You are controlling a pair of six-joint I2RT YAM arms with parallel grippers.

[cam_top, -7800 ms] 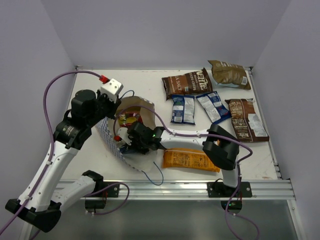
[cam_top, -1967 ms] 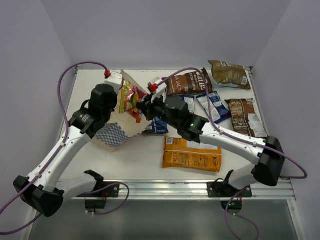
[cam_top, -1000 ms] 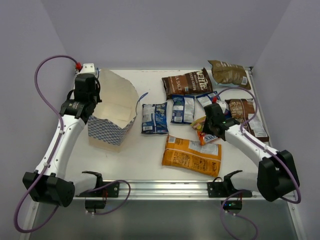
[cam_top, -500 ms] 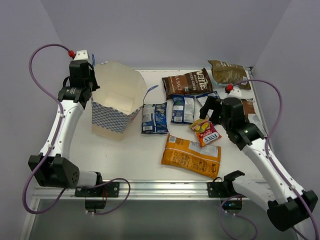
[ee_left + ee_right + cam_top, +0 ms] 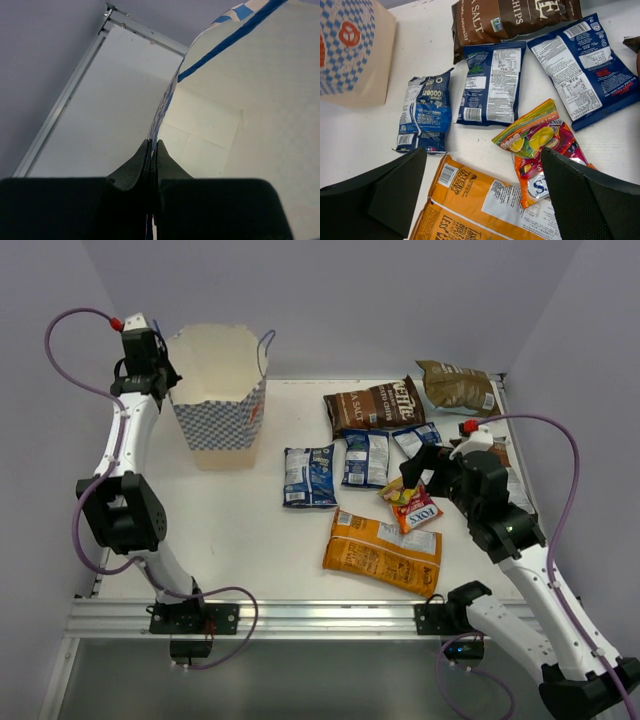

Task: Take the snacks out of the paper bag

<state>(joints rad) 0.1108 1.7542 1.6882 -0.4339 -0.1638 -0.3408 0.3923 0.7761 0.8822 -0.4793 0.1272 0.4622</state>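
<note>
The blue-and-white checkered paper bag stands upright at the back left. My left gripper is shut on its left rim, and the left wrist view shows the jaws pinching the thin paper edge beside the white inside, where no packet shows. The snacks lie on the table. My right gripper hangs open high above the red-yellow packet, holding nothing. Its wide fingers frame the large orange bag.
Three blue packets lie in a row mid-table. Brown chip bags lie at the back, the back right corner and under my right arm. Metal rails edge the table.
My right gripper opened, left the red-yellow packet lying by the orange bag, and rose. My left arm swung the paper bag toward the back left corner.
</note>
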